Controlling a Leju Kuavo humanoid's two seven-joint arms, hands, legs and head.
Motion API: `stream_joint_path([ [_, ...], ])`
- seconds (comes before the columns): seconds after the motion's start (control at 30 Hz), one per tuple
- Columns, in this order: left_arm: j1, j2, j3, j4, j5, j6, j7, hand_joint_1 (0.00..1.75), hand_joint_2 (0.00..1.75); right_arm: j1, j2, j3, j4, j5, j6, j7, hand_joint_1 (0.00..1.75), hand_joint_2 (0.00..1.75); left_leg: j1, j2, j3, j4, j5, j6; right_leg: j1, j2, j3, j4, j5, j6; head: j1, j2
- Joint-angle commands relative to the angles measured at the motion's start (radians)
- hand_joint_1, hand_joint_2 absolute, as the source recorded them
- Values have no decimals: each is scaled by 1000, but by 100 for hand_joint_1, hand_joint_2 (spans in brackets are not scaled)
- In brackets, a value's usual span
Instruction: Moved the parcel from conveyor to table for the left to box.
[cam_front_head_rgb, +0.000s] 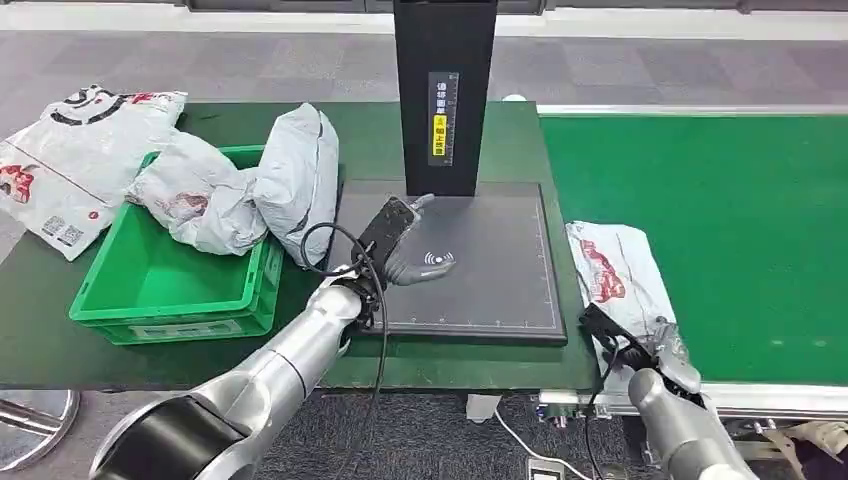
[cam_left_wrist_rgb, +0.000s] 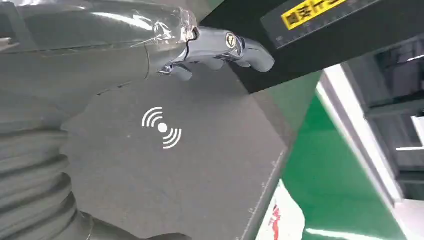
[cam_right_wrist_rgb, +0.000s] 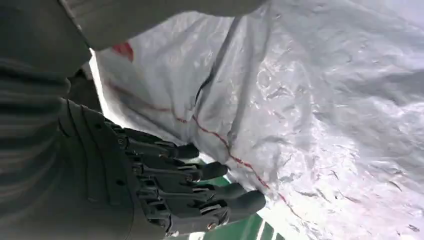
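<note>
A white plastic parcel (cam_front_head_rgb: 612, 268) with red print lies at the near left edge of the green conveyor (cam_front_head_rgb: 730, 220), beside the table. My right hand (cam_front_head_rgb: 662, 352) holds the parcel's near end. In the right wrist view the parcel (cam_right_wrist_rgb: 310, 115) sits between the thumb above and the dark fingers (cam_right_wrist_rgb: 200, 190) tucked under it. My left hand (cam_front_head_rgb: 402, 238) is open over the dark scanner pad (cam_front_head_rgb: 490, 280), its fingers (cam_left_wrist_rgb: 235, 47) spread near the black post and holding nothing.
A green box (cam_front_head_rgb: 165, 290) stands on the table's left part with grey parcels (cam_front_head_rgb: 250, 185) heaped over its far rim. Another white parcel (cam_front_head_rgb: 75, 150) lies at the far left. The black scanner post (cam_front_head_rgb: 445, 90) rises behind the pad.
</note>
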Motion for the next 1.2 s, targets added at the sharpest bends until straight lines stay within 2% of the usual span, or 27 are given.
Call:
stream_joint_path([
  [0.03,-19,21,-17,27,17,5,-10,0,175,-20,-22,128,159,42,193,-94,63,175,1,-4,4,-4,2,0,1,0,5,-6,3,0,0,0],
  [0.07,-19,22,-18,26,19,6,-10,0,175,-24,-22,129,159,36,207,-117,175,175,1,-5,4,-5,2,1,1,-2,6,-7,3,0,0,0],
  [0.2,-7,44,-14,20,29,4,-13,0,175,-86,8,118,164,10,207,-113,175,175,1,0,8,-2,0,1,2,2,10,-5,1,0,0,0],
  [0.37,-6,46,-14,20,29,3,-13,0,175,-90,9,118,164,10,210,-111,175,175,1,2,9,-2,-1,1,1,4,10,-4,0,0,0,0],
  [0.57,-5,52,-17,16,39,1,-11,0,175,-103,3,110,155,0,151,-84,175,175,1,3,10,-3,0,0,3,5,11,-5,1,0,0,0],
  [0.63,-4,54,-14,17,45,5,-9,0,175,-96,0,104,140,-4,107,-77,175,175,1,2,10,-2,-1,0,3,4,11,-4,0,0,0,0],
  [0.7,4,65,-10,10,54,20,-12,0,175,-105,10,85,111,-8,-53,-23,175,175,1,0,10,-3,-1,0,3,3,12,-5,1,0,0,0],
  [0.77,7,71,-11,9,55,15,-13,0,175,-123,13,86,113,-8,-43,-22,175,175,1,1,9,-1,-2,0,3,4,11,-3,0,0,0,0],
  [0.8,12,79,-2,3,60,35,-21,0,175,-124,20,67,74,-14,-209,-18,175,175,1,2,9,-1,-1,0,2,5,10,-3,0,0,0,0],
  [0.83,12,83,-2,4,60,33,-20,0,175,-133,23,67,73,-15,-202,-19,175,175,0,2,8,-1,-1,0,2,5,10,-3,0,0,0,0],
  [0.9,20,101,5,-6,62,55,-34,0,175,-146,33,46,-3,-28,-354,-46,175,175,0,3,6,-1,-1,0,1,6,7,-2,1,0,0,0],
  [0.93,24,111,14,-13,66,79,-46,0,175,-134,39,25,-98,-59,-454,-115,175,175,0,3,4,0,-1,1,1,5,6,-1,1,0,0,0],
  [1.0,27,125,34,-18,86,94,-63,0,175,-105,43,9,-274,-122,-500,-190,175,175,-1,2,2,0,0,1,0,5,3,-1,1,0,0,0],
  [1.03,26,130,40,-16,89,98,-67,0,175,-87,33,19,-362,-132,-492,-189,175,175,0,2,1,0,0,1,0,5,3,-1,1,0,0,0],
  [1.13,25,130,41,-16,88,98,-68,0,175,-63,24,26,-414,-139,-469,-177,175,175,0,2,1,0,0,0,0,5,2,-1,1,0,0,0],
  [1.2,25,126,41,-16,87,101,-67,0,175,-59,24,25,-405,-143,-471,-177,175,175,1,-3,2,-1,1,0,1,0,4,-2,0,0,0,0],
])
